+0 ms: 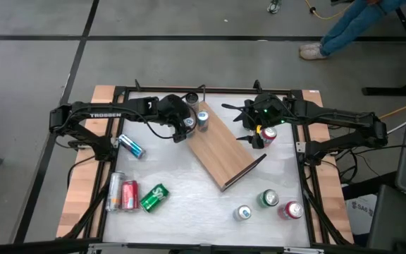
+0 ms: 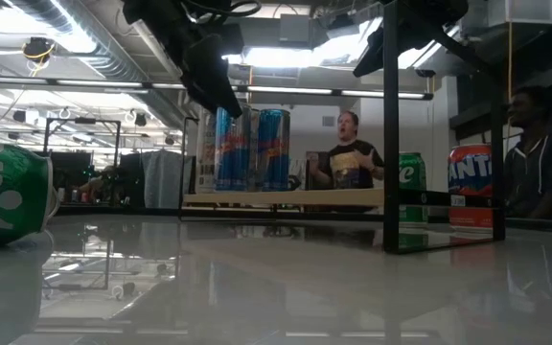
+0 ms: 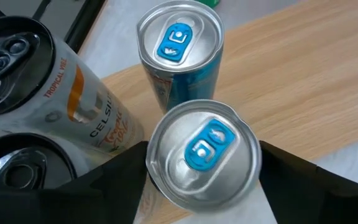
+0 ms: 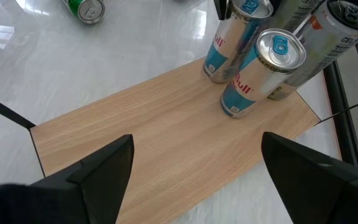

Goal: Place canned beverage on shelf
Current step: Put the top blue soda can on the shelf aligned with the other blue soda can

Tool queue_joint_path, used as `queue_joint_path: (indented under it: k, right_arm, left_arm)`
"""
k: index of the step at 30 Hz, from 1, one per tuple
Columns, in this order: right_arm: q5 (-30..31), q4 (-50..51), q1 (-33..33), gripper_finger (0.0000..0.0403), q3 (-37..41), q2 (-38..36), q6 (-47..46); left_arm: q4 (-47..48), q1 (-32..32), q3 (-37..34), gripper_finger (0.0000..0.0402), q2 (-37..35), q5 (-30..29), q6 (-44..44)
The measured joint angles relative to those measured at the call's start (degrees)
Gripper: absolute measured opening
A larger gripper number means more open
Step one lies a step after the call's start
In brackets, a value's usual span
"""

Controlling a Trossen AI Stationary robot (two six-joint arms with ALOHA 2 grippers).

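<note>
Both arms matte black, jointed tubular links, thin black cables looped alongside. White "TROSSEN" lettering on left arm link. Green indicator light just behind right tool [image 1: 259,134]. Tool fingers dark, wedge-shaped.

Grey concrete floor [image 1: 189,63] crossed by dark seams surrounds the glossy white tabletop [image 1: 189,204]. Bright ceiling strip lights [image 2: 286,57] glare beyond. Two people [image 2: 348,153] stand among cluttered workstations [image 2: 94,177].

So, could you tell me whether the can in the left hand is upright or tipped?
Upright: the can shows its top between the left hand's fingers, standing on the shelf.
</note>
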State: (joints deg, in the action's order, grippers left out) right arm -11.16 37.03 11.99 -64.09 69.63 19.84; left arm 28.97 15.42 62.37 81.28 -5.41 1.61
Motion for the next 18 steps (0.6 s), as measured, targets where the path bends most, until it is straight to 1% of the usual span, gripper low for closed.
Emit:
queue_joint_path:
  k: [3,6,13,18]
  right_arm:
    - [0.0,0.0,0.01,0.0342,0.01,0.0,0.0]
    - [0.0,-0.02,0.0,0.0342,0.02,0.0,0.0]
    - [0.01,0.0,0.01,0.0342,0.01,0.0,0.0]
    - [0.02,0.05,0.02,0.0342,0.0,0.0,0.0]
  left_arm:
    - [0.0,0.0,0.02,0.031,0.0,0.04,0.0]
    - [0.0,0.0,0.02,0.0326,0.0,0.04,0.0]
    - [-0.06,-0.06,0.02,0.0331,-0.48,0.0,0.0]
    - [-0.49,-0.59,0.06,0.0331,-2.86,-0.12,-0.02]
